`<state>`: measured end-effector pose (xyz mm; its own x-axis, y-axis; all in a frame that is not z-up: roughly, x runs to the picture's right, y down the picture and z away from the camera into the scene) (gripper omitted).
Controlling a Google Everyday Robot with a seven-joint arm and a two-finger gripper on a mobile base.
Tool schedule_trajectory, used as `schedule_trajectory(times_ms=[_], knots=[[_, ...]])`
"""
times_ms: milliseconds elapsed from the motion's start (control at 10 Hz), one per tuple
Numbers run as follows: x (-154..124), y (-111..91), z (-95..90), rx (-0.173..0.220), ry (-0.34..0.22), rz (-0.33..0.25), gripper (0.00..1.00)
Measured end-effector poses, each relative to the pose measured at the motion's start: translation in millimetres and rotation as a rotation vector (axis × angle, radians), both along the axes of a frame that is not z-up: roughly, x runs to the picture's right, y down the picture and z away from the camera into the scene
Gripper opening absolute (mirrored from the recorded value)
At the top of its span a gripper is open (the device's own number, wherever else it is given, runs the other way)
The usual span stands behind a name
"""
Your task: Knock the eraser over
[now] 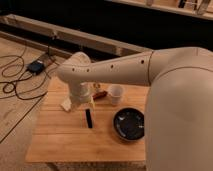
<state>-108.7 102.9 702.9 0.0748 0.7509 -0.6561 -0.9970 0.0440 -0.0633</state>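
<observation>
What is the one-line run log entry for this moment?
gripper: well above table, just behind eraser | contact: cannot tell | dark bowl: beside eraser, apart

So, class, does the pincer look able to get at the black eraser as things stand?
Probably yes: the pincer hangs just behind the eraser, with nothing in its way; the white cup and dark bowl stand off to one side.
</observation>
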Motion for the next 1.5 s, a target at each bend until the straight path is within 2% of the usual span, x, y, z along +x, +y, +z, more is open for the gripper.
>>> schedule_trajectory(times_ms=[1400, 1500], knots=[[0.3, 0.0, 0.2, -0.001, 0.000, 0.003, 0.65], [1.3, 1.1, 6.7, 0.002, -0.011, 0.001, 0.65]])
